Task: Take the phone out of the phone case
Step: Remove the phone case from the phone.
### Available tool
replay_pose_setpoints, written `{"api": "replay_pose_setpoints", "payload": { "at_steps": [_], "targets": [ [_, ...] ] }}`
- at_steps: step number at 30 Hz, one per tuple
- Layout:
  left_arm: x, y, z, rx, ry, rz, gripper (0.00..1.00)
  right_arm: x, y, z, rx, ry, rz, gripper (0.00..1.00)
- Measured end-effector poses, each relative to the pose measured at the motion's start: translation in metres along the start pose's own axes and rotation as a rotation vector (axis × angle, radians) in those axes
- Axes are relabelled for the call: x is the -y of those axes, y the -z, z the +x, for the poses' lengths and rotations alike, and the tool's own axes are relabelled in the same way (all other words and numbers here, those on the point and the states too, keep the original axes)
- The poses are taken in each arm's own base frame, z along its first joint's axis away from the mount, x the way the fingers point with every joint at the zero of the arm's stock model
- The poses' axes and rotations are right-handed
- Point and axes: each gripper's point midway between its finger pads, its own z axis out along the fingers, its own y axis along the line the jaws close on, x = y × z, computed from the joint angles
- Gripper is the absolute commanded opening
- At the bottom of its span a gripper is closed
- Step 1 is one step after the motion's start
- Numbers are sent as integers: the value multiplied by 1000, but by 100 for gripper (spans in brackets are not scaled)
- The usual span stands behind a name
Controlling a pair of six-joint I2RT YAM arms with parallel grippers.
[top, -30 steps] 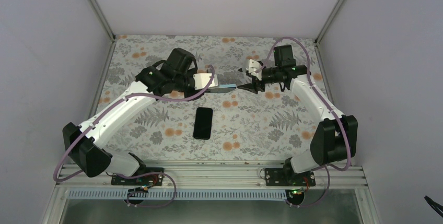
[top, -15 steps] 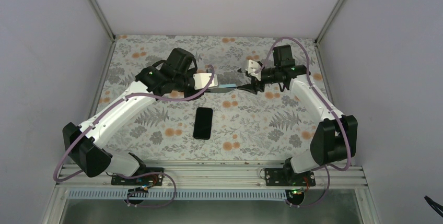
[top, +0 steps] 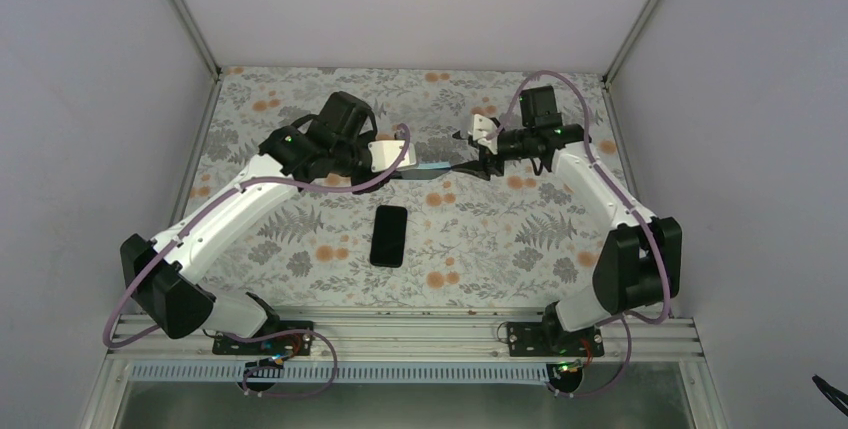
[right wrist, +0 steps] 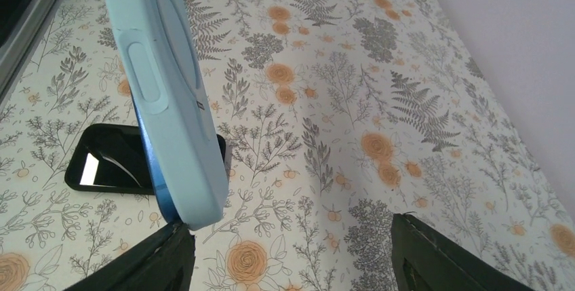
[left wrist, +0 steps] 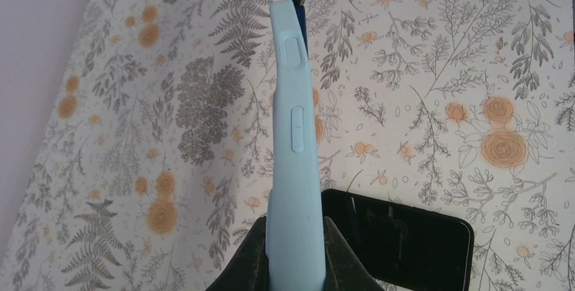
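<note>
The light blue phone case (top: 432, 166) is held edge-up above the table between the two grippers. My left gripper (top: 405, 171) is shut on one end of it; in the left wrist view the case (left wrist: 293, 135) runs up from the closed jaws of that gripper (left wrist: 293, 257). My right gripper (top: 468, 164) is open. In the right wrist view the case's other end (right wrist: 169, 101) rests against the left finger, well away from the right one, and the gripper (right wrist: 288, 226) is open. The black phone (top: 389, 235) lies flat on the table below, also seen in the wrist views (left wrist: 397, 237) (right wrist: 108, 159).
The floral tablecloth (top: 520, 239) covers the table, enclosed by pale walls on three sides. A metal rail (top: 400, 324) with both arm bases runs along the near edge.
My right gripper has edged slightly to the left towards the case. The left arm, the case and the phone have not moved.
</note>
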Motion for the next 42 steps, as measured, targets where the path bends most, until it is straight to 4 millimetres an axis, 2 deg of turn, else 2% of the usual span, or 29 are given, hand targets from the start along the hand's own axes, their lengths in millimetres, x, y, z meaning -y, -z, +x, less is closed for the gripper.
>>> {"api": "replay_pose_setpoints", "payload": {
  "at_steps": [3, 8, 16, 21, 25, 27, 30, 37, 42],
  "targets": [
    [1, -2, 2, -13, 8, 12, 2, 1, -5, 3, -8, -16, -7, 72],
    [0, -5, 4, -38, 24, 8, 2, 15, -14, 5, -24, -28, -13, 72],
    [-1, -1, 4, -53, 35, 0, 2, 20, -21, -1, -36, -17, -9, 72],
    [-4, 0, 9, -79, 46, -17, 2, 14, -33, -2, -44, -15, -36, 72],
    [-3, 1, 11, -98, 30, -23, 2, 4, -51, -17, -42, 37, -73, 70],
    [-3, 4, 12, -113, 25, -25, 2, -1, -57, -23, -45, 58, -86, 65],
    [-5, 9, 10, -119, 16, -35, 2, -5, -61, -29, -30, 70, -104, 53],
    [-13, 17, 7, -104, -24, -111, 2, -9, -67, -44, 48, 83, -217, 55],
    [-16, 14, 12, -86, -38, -150, 2, -14, -74, -51, 108, 111, -366, 50]
  ]
}}
